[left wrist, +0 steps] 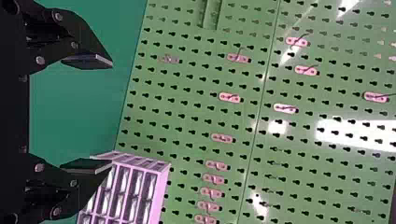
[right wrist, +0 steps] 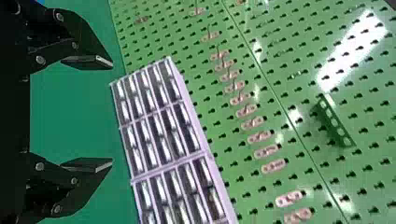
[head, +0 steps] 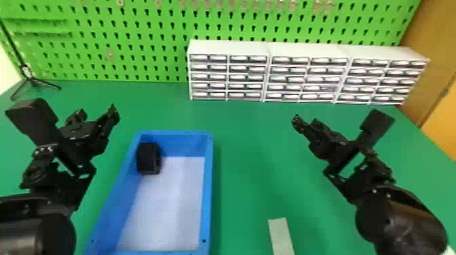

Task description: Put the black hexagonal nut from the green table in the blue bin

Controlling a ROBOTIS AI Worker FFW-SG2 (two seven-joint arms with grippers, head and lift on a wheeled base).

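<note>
Green table (head: 251,162) is spreading below left pincer (left wrist: 112,113) and right pincer (right wrist: 112,113), both gaping. Black nut (head: 148,158) is lying inside blue bin (head: 208,176), right of left pincer; likely light, rigid, inviting sideways pinch.

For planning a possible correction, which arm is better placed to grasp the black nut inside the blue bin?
Probably left: the left end effector, open, is near the left side of the bin, closer to the nut; the right end effector is farther off.
</note>
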